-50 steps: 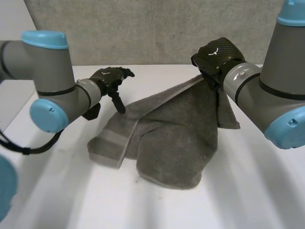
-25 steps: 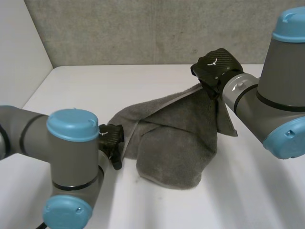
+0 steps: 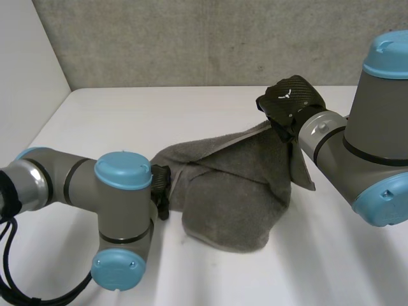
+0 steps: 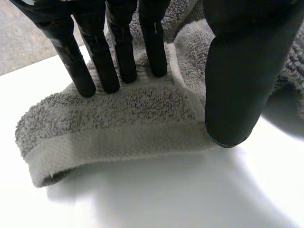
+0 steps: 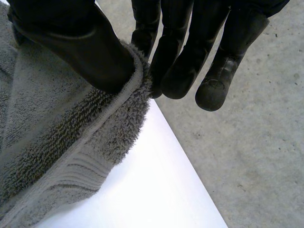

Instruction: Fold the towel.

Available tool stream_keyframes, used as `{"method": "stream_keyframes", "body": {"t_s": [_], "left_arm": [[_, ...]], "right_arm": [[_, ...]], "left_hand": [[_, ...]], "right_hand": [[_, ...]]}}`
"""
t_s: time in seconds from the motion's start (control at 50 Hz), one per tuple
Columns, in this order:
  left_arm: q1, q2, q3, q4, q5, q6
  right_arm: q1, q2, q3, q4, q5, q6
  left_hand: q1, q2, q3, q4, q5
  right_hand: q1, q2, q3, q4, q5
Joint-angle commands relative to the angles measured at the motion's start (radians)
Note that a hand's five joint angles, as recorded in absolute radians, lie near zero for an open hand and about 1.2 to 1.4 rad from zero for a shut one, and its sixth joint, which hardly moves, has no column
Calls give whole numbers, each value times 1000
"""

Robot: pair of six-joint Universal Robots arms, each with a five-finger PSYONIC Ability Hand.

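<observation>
A grey towel lies crumpled in the middle of the white table. My right hand holds its far right corner lifted off the table. In the right wrist view the thumb and fingers pinch the towel's hemmed edge. My left hand is at the towel's left end, mostly hidden behind my left arm. In the left wrist view its straight fingers rest on top of the folded towel corner. The thumb stands beside the hem, its tip down at the table.
A grey wall runs along the table's far edge, and a pale wall closes the left side. My left arm's elbow bulks in front of the towel's left end. Bare table lies in front of the towel.
My left arm swung from behind the towel's left end to its near left corner, and the fingers came down onto it. My right hand kept its grip, almost still.
</observation>
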Motion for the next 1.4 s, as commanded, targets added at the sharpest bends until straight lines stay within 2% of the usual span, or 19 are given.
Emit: {"method": "stream_keyframes", "body": {"t_s": [0.02,0.2,0.24,0.28,0.34,0.68,0.72,0.9,0.98,1.08,1.16,1.2,1.22,1.26,1.36,1.4], "left_arm": [[0,-30,37,0,0,1],[0,-62,80,-2,-1,58],[0,-62,81,-2,-3,70],[6,-55,84,-2,-3,95],[20,-41,84,-2,-1,105],[64,-6,84,0,10,136],[81,34,90,-4,10,153],[166,214,114,-19,31,200],[204,336,136,-72,92,210],[250,456,163,-166,173,208],[288,530,172,-231,237,210],[322,560,175,-289,302,210],[322,560,175,-289,303,210],[348,557,181,-338,357,211],[356,478,196,-350,375,217],[357,426,218,-353,373,233]], "right_arm": [[-4,-2,9,-1,-3,0],[-4,-4,26,-20,-4,0],[-4,-5,26,-20,-4,0],[-4,-7,26,-20,-4,0],[-4,-9,24,-21,-4,0],[-5,-25,23,-20,-7,0],[-5,-30,15,-18,-9,0],[-43,-116,-65,9,-6,2],[-62,-154,-106,55,-6,-1],[-109,-209,-201,197,-12,-11],[-158,-239,-263,348,-64,-57],[-166,-242,-264,391,-93,-78],[-169,-240,-263,426,-117,-99],[-171,-239,-261,459,-136,-119],[-169,-190,-252,528,-147,-175],[-160,-109,-270,540,-138,-225]], "left_hand": [[-2,1,-2,0,4],[36,39,36,38,42],[107,109,107,109,113],[343,346,343,345,350],[461,464,462,463,468],[764,767,764,766,771],[855,857,855,857,861],[855,858,855,857,861],[855,858,855,857,861],[855,858,855,857,861],[855,858,855,857,861],[855,858,855,857,861],[855,858,855,857,861],[855,858,855,857,861],[855,858,855,857,861],[855,858,855,857,861]], "right_hand": [[59,56,39,39,38],[59,56,39,39,38],[59,56,39,39,38],[59,56,39,39,38],[59,56,39,39,38],[59,56,39,39,38],[59,56,39,39,38],[59,56,39,39,38],[59,56,39,39,38],[59,56,39,39,38],[59,56,39,39,38],[59,56,39,39,38],[59,56,39,39,38],[59,56,39,39,38],[59,56,39,39,38],[59,56,39,39,38]]}}
